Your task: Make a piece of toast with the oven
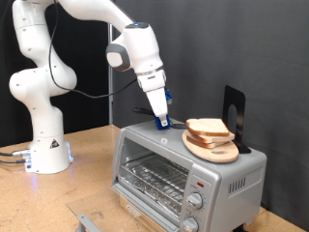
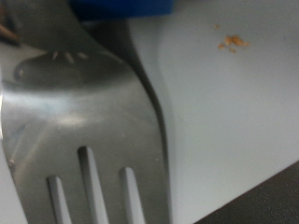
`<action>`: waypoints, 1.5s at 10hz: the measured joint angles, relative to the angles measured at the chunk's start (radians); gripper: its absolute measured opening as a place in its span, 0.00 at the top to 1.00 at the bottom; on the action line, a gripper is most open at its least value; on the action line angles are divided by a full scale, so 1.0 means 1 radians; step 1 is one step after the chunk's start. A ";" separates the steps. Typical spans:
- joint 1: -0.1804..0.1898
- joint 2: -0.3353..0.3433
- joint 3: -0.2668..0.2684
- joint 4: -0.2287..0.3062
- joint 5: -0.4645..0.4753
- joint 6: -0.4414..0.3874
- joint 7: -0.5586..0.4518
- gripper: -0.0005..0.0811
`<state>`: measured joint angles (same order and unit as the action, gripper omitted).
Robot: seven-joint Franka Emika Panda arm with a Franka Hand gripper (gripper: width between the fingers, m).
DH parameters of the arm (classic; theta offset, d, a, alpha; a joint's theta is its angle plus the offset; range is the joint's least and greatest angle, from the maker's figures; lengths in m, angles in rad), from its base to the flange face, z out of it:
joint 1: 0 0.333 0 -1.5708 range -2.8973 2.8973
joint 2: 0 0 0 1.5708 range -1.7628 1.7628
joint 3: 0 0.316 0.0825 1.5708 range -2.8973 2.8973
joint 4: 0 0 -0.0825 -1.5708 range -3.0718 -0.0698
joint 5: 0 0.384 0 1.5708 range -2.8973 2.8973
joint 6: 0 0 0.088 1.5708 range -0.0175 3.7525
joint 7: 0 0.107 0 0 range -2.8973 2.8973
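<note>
Two slices of pale toast lie stacked on a round light-wood board on top of the silver oven. The oven's glass door is open, folded down, and the wire rack behind it looks bare. My gripper points down at the oven's top, just to the exterior view's left of the toast. It is open over a slotted metal spatula. The spatula fills the wrist view, its slots close above the oven's grey top. One of my blue fingers shows at the top there.
A black stand rises behind the board. Two round knobs and a red light are on the oven's front. Crumbs lie on the oven top. The arm's white base stands on the wooden table at the exterior view's left.
</note>
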<state>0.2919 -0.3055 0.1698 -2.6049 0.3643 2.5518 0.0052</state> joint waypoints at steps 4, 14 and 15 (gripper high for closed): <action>0.000 0.000 0.001 0.000 0.000 -0.006 0.008 0.40; 0.000 0.001 0.001 -0.001 0.000 -0.011 0.021 0.22; 0.000 0.002 0.001 -0.001 0.000 -0.012 0.021 0.22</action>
<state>0.2918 -0.3033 0.1706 -2.6055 0.3647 2.5403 0.0263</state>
